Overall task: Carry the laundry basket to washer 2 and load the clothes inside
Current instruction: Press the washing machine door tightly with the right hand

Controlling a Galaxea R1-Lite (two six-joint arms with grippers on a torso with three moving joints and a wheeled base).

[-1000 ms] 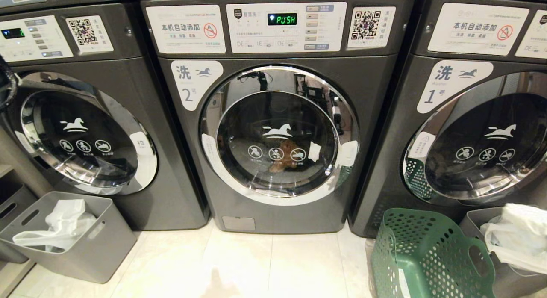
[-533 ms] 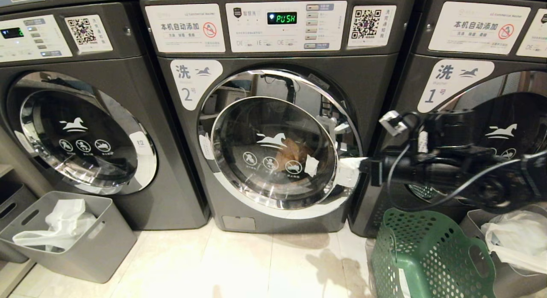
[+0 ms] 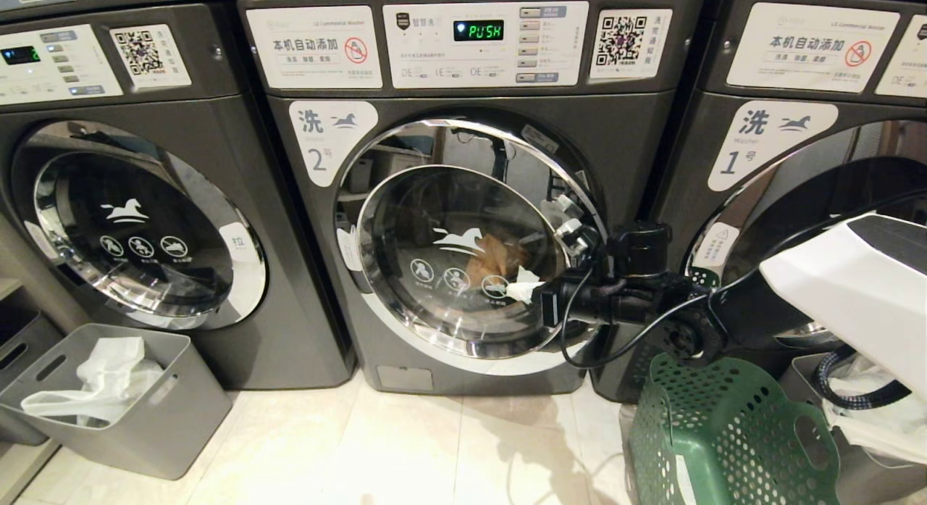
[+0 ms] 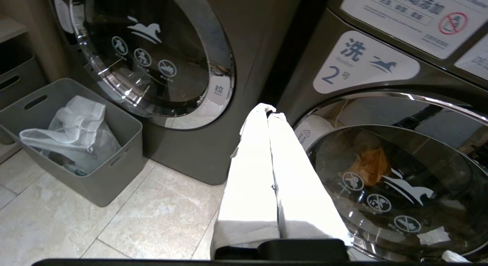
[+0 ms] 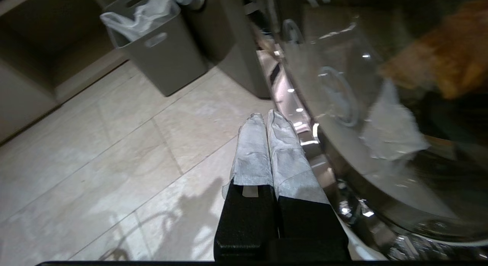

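In a tiled laundry room, our right end effector (image 3: 523,293), pressed shut and empty, sits at the lower-right edge of the dark grey, chrome-ringed washer 2 (image 3: 463,230)'s ajar door; our left end effector (image 4: 267,117), likewise shut and empty, hangs farther off.

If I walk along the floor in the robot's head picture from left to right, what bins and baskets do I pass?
Solid grey rectangular bin with a white bag → dark green perforated plastic laundry basket → a second grey bin holding white bags, partly hidden at the right edge.
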